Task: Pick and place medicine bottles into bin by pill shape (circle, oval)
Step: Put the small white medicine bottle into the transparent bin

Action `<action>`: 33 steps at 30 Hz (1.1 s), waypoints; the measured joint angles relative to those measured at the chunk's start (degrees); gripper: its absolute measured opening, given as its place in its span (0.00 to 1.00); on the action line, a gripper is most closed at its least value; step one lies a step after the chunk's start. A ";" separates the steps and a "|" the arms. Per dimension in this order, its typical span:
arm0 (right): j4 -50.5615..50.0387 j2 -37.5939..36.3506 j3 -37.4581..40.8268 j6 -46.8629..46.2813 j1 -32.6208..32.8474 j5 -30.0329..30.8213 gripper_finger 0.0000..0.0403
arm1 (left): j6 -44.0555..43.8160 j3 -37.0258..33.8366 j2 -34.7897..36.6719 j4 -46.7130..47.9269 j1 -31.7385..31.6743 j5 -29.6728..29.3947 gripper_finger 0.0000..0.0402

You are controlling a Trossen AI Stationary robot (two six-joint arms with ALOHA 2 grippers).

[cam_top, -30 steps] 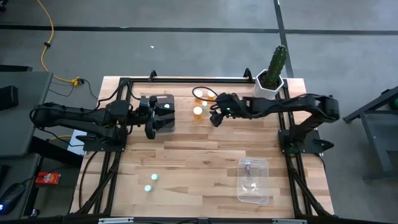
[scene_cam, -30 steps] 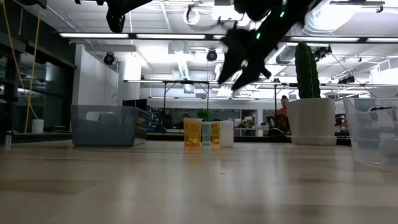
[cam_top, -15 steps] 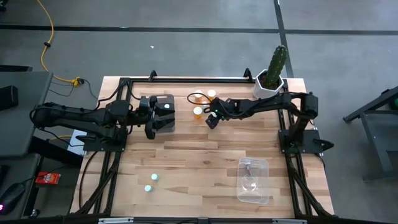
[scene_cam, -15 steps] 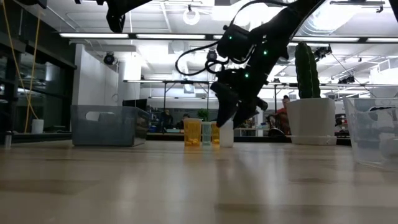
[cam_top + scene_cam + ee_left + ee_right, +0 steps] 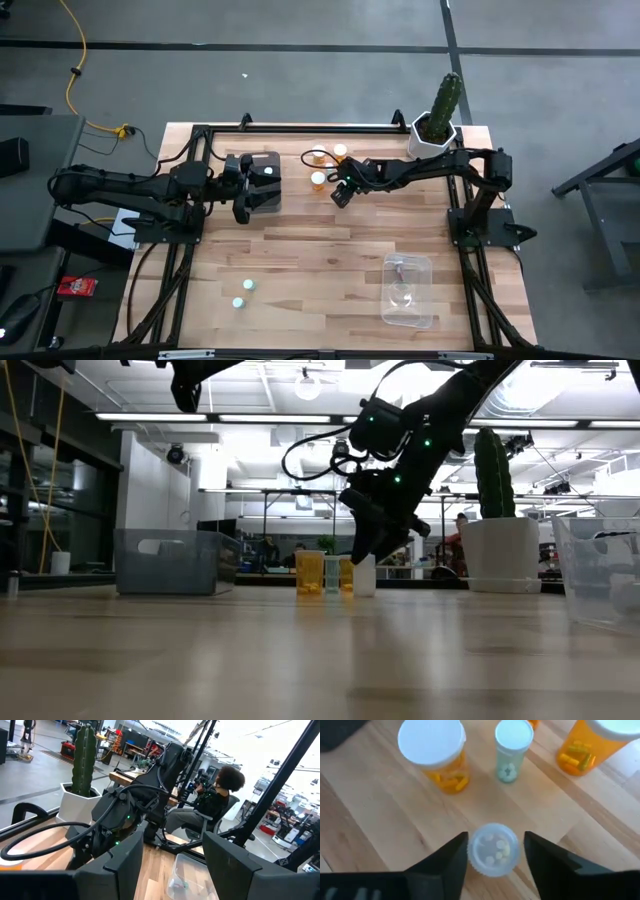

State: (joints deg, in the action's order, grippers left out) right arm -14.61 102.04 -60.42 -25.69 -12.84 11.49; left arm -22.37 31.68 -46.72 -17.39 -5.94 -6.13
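My right gripper [image 5: 495, 842] is open, low over a cluster of bottles at the table's far middle [image 5: 338, 193]. Its fingers stand on either side of a pale bottle [image 5: 492, 851] with round white pills, which stands upright on the table [image 5: 365, 575]. Beyond it stand an orange bottle with a white cap [image 5: 432, 750], a small teal-topped bottle [image 5: 512, 747] and another orange bottle [image 5: 590, 745]. Two small teal-topped bottles [image 5: 243, 293] stand near the front left. My left gripper [image 5: 243, 200] hangs open and empty over the grey bin [image 5: 265, 170]. My right gripper comes from above, slanting from the table's right, with one finger [image 5: 452, 862] on each side of the pale bottle's cap [image 5: 492, 840]. I cannot tell whether the fingers touch it. The bottle stands upright on the table.
A clear bin [image 5: 408, 290] sits at the front right. A tall green cactus in a white pot [image 5: 438, 120] stands at the far right corner, close behind my right arm. A person sits beyond the table [image 5: 215, 800].
My right gripper has gone almost straight down, from above the cluster to around the pale bottle. Most of that happened in the first half second, then it sank a little lower. The bottles have stayed where they were.
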 joint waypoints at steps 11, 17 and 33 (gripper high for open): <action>0.18 -1.80 0.11 0.40 0.00 -3.34 0.29 | 0.11 0.00 0.00 0.02 0.01 0.00 0.48; -0.61 -13.76 0.42 1.97 2.67 -6.16 0.29 | 1.31 0.00 0.00 0.02 0.01 -0.56 0.48; 13.23 -36.98 9.97 2.67 20.79 4.61 0.29 | 1.53 0.00 0.00 1.16 -0.01 1.40 0.48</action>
State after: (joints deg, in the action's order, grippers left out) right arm -1.38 65.05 -50.46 -23.02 7.95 16.10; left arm -20.84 31.68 -46.72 -16.23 -5.96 -4.73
